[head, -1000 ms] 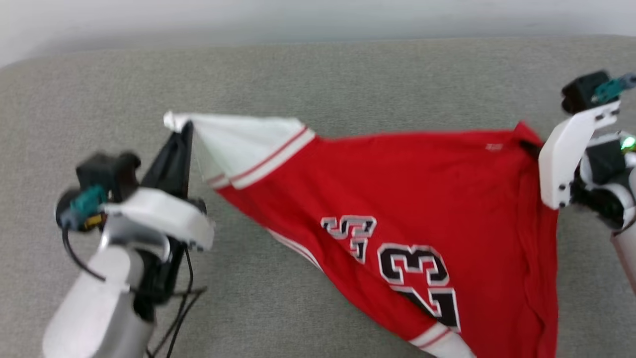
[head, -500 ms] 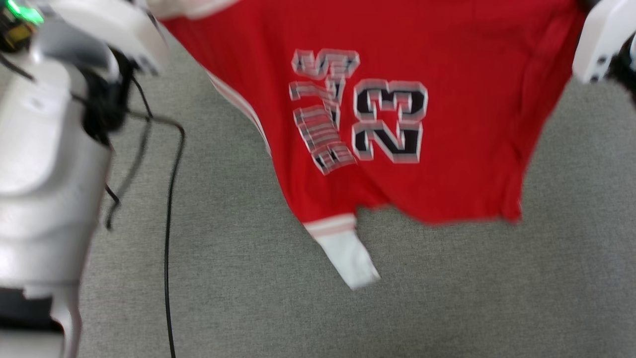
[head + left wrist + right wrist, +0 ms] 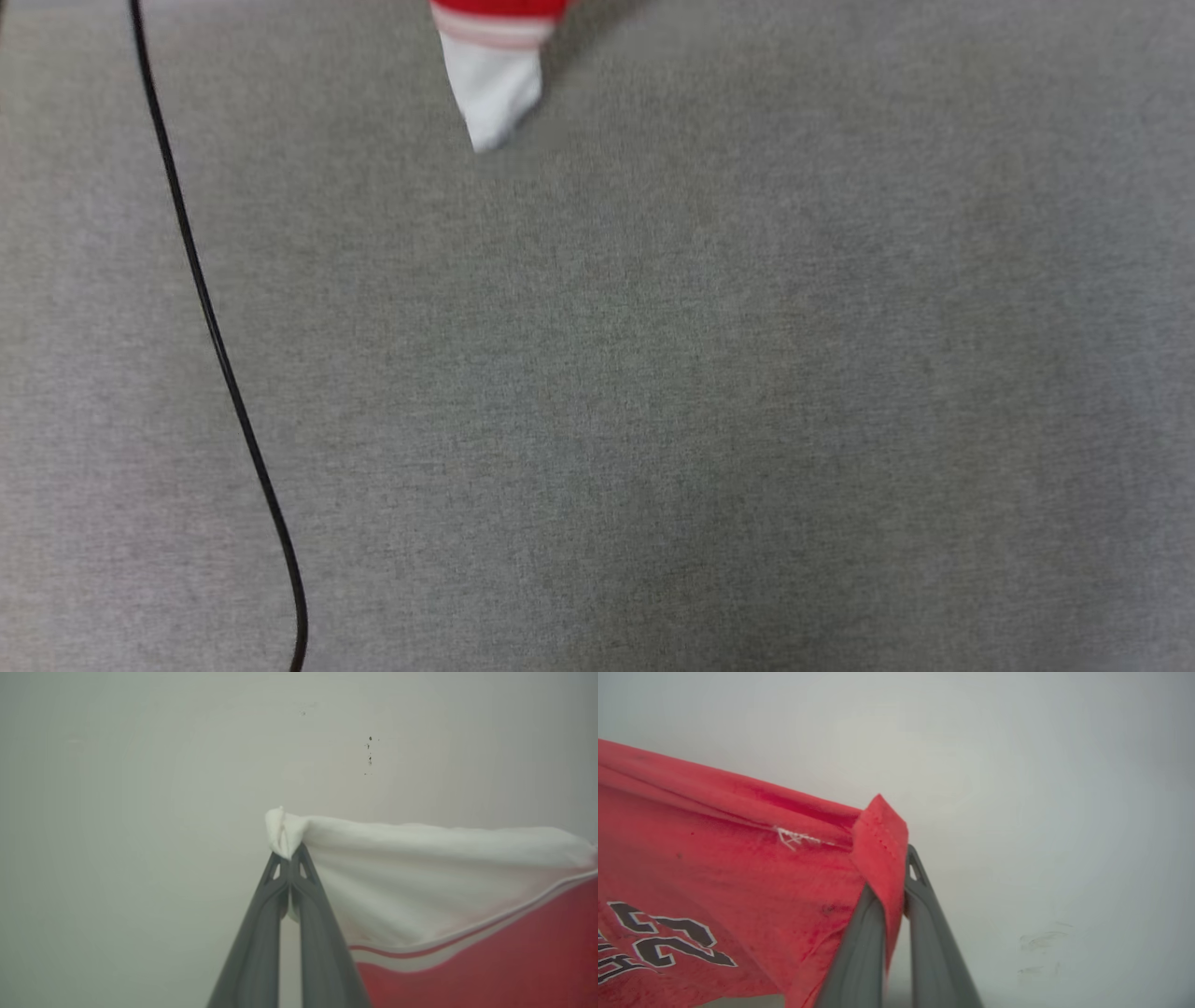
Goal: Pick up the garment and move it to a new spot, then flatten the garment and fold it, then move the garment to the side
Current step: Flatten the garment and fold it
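Note:
The garment hangs stretched between my two grippers. In the left wrist view my left gripper (image 3: 290, 856) is shut on the tip of its white sleeve (image 3: 420, 868), with the stripe trim and red body (image 3: 514, 961) to the right. The right wrist view has my right gripper (image 3: 896, 882) shut on a red hem corner of the garment (image 3: 738, 858), black numerals at the lower left. In the head view only a dangling white sleeve end of the garment (image 3: 492, 79) hangs at the top over the grey surface.
A grey fabric surface (image 3: 653, 373) spreads below. A thin black cable (image 3: 215, 336) runs down its left side. Pale wall (image 3: 140, 765) lies behind both grippers in the wrist views.
Both grippers have risen, so both arms and all but a sleeve end of the shirt have slid up out of the head view. The garment stays held at both ends and hangs in the air.

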{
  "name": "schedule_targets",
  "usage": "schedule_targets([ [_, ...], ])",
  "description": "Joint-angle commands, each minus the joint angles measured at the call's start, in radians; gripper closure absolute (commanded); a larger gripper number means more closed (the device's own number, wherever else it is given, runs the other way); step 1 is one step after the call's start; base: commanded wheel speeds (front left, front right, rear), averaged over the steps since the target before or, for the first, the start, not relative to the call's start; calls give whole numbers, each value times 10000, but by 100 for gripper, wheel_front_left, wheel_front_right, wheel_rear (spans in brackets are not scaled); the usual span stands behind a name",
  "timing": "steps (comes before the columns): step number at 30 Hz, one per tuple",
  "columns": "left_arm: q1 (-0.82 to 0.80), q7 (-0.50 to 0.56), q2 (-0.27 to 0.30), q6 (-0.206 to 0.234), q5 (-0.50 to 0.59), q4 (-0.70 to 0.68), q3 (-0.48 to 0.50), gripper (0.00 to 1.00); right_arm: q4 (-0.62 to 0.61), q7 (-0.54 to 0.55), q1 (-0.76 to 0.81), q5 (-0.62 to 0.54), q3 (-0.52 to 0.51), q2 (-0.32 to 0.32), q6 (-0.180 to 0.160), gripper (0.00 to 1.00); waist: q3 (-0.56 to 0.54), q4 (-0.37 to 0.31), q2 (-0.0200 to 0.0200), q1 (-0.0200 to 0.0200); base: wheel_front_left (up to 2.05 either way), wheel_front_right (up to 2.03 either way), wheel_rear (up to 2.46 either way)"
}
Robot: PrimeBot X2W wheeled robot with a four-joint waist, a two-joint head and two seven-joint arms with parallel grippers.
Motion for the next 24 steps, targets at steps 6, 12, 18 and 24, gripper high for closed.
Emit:
schedule_targets([
  [6,-1276,-78,201,-63,52,451,109,100,627,-545,-1218,-359,-129,129,-22,100,1216,68,0,-1,0,0,0],
  [12,-1386,-297,3,-52,-166,858,141,100,1725,-1348,-1809,-164,180,537,-21,100,2209,209,0,-1,0,0,0],
  [18,-666,-421,-234,-178,-445,1056,129,100,2565,-1783,-1540,309,674,572,-19,100,2595,422,0,-1,0,0,0],
  [24,934,-805,-609,-521,-926,1457,164,100,2992,-2422,-215,1184,1419,596,-19,100,2375,684,0,-1,0,0,0],
])
